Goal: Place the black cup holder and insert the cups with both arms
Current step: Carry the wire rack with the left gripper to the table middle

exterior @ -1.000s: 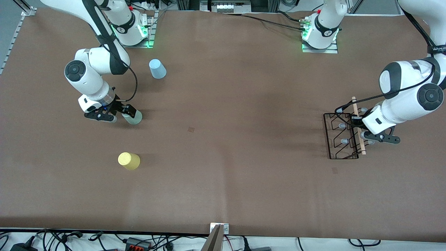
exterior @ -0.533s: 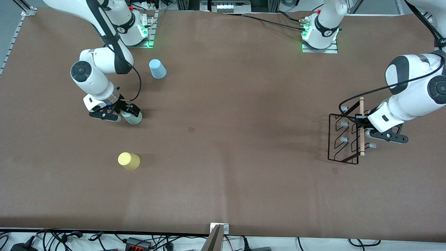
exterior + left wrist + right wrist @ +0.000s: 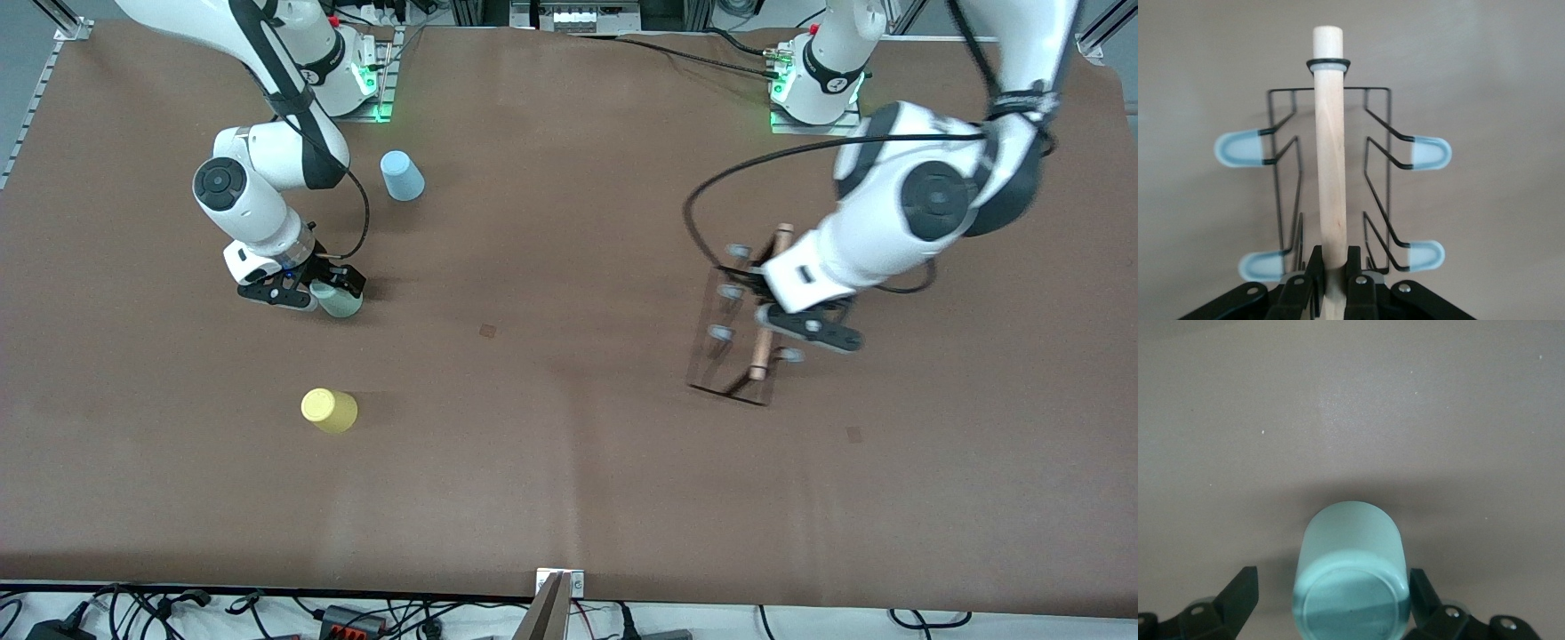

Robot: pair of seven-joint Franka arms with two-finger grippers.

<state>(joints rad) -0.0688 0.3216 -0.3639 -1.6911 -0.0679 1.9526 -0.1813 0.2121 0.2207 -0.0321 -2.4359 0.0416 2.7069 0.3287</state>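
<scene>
My left gripper (image 3: 770, 304) is shut on the light wooden rod (image 3: 1331, 153) of the black cup holder (image 3: 757, 360) and holds it over the table, between the middle and the left arm's end. In the left wrist view the fingers (image 3: 1315, 263) clamp the rod, and the pale blue-grey peg tips (image 3: 1430, 152) stick out on both sides. My right gripper (image 3: 322, 292) is open and low at the table, straddling the sage green cup (image 3: 340, 303). That cup (image 3: 1350, 573) stands upside down between the fingers (image 3: 1238, 593). The yellow cup (image 3: 329, 411) and the light blue cup (image 3: 402, 175) stand upside down nearby.
The brown table (image 3: 569, 462) carries only the cups and the holder. The arms' green-lit bases (image 3: 813, 98) stand along the edge farthest from the front camera. Cables lie past the edge nearest that camera.
My left arm has lifted the cup holder and swung it from the left arm's end toward the table's middle. My right gripper has shifted slightly round the green cup.
</scene>
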